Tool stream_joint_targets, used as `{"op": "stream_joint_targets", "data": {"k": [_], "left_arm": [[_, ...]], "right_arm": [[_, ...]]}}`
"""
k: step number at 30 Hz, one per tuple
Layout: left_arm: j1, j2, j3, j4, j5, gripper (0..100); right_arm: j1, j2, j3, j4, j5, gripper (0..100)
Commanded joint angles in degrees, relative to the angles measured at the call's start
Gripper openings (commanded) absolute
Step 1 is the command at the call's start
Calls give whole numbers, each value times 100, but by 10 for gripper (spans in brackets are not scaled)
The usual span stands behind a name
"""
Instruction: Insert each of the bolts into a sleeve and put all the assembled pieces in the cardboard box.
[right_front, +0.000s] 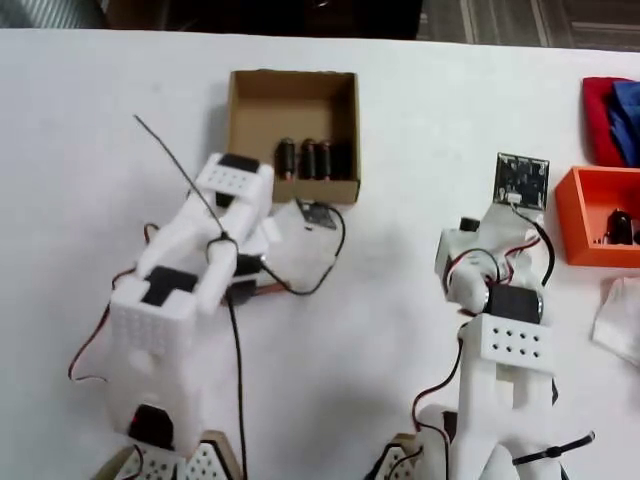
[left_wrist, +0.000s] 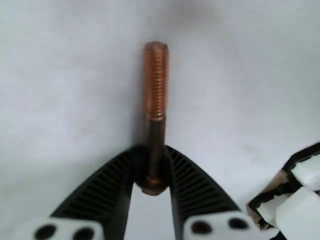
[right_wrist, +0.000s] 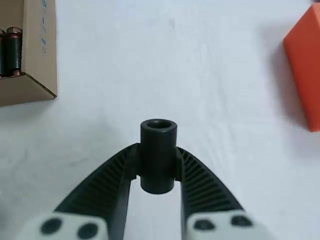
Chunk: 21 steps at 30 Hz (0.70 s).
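My left fingers (left_wrist: 120, 180) pinch a bolt (left_wrist: 155, 95) near its head; my right fingers (right_wrist: 122, 175) pinch a sleeve (right_wrist: 158, 150); cardboard box (right_front: 270, 115) at twelve o'clock.

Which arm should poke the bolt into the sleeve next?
Left. The left hand grips the bolt by its head, threaded end sticking out free. The right hand holds the sleeve, hole open.

- On table (right_front: 400, 130), back left of centre: box (right_front: 250, 100); assembled pcs (right_front: 308, 158) in it, along front wall.
- At right edge: bin (right_front: 575, 215), cloth (right_front: 612, 110) behind it.
- Betw. box & bin: right arm (right_front: 505, 340); left arm (right_front: 190, 260) just before box.
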<state>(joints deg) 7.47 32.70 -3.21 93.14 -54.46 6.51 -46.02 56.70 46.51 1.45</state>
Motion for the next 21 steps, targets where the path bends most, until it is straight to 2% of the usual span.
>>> {"op": "stream_joint_targets", "data": {"k": [1, 4, 15, 19, 21], "left_arm": [[9, 35, -453, -9, 475, 128], [-9, 44, -840, 255, 598, 188], [-18, 18, -1842, 914, 352, 181], [44, -563, -1473, 914, 1116, 134], [97, -1108, -1147, 905, 1820, 132]], "right_arm": [[22, -215, -35, -101, 9, 22], [13, -215, -35, -101, 9, 22], [13, -215, -35, -101, 9, 22], [31, -233, -35, -101, 9, 22], [31, -251, -35, -101, 9, 22]]}}
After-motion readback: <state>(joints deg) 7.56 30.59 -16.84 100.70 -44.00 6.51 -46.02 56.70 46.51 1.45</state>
